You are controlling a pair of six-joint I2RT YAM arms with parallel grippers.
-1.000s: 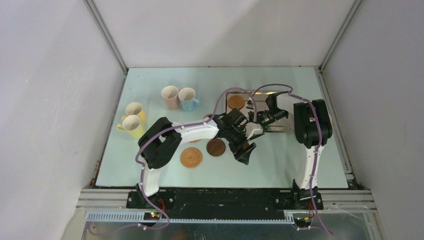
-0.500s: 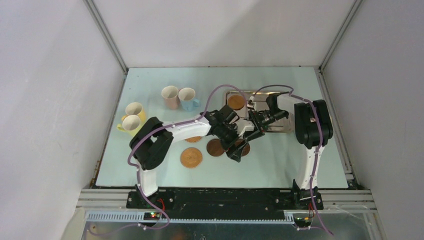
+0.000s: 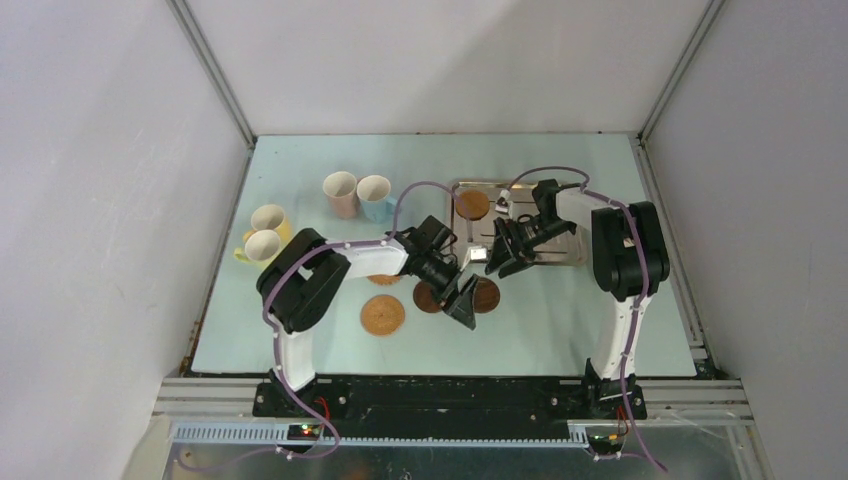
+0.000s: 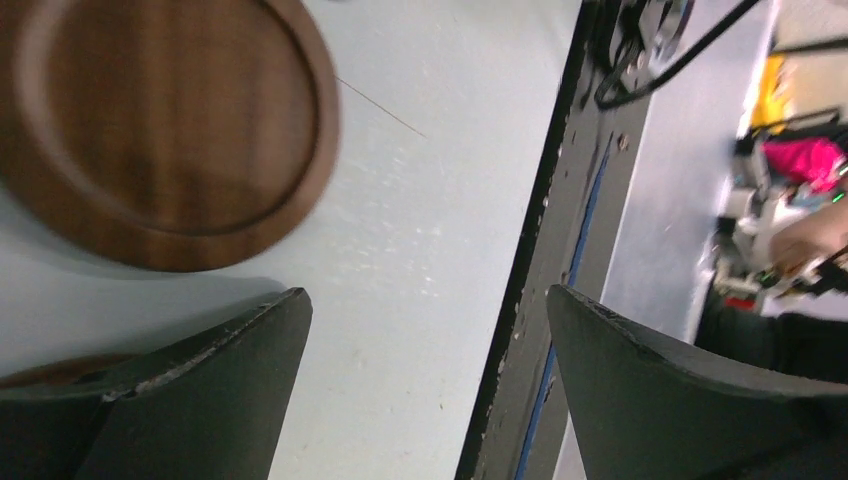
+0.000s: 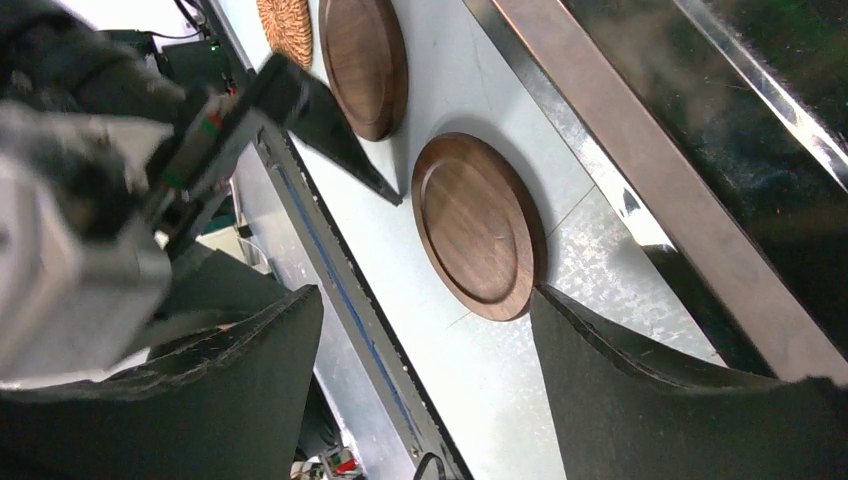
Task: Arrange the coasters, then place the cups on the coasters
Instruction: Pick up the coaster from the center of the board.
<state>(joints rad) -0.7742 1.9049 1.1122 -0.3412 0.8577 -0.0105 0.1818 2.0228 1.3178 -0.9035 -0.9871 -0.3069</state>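
The left gripper (image 3: 465, 305) and right gripper (image 3: 503, 262) are held spread, empty. A dark coaster (image 3: 488, 295), seen at the left gripper's three o'clock, could be knocked askew by either crowded arm.

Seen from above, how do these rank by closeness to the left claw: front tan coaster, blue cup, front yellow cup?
1. Front tan coaster, just to the left of the left gripper.
2. Blue cup, toward the back.
3. Front yellow cup, far left.

Table (image 3: 600, 335); coasters (image 3: 383, 315), cups (image 3: 341, 192) (tray (image 3: 562, 252) too)
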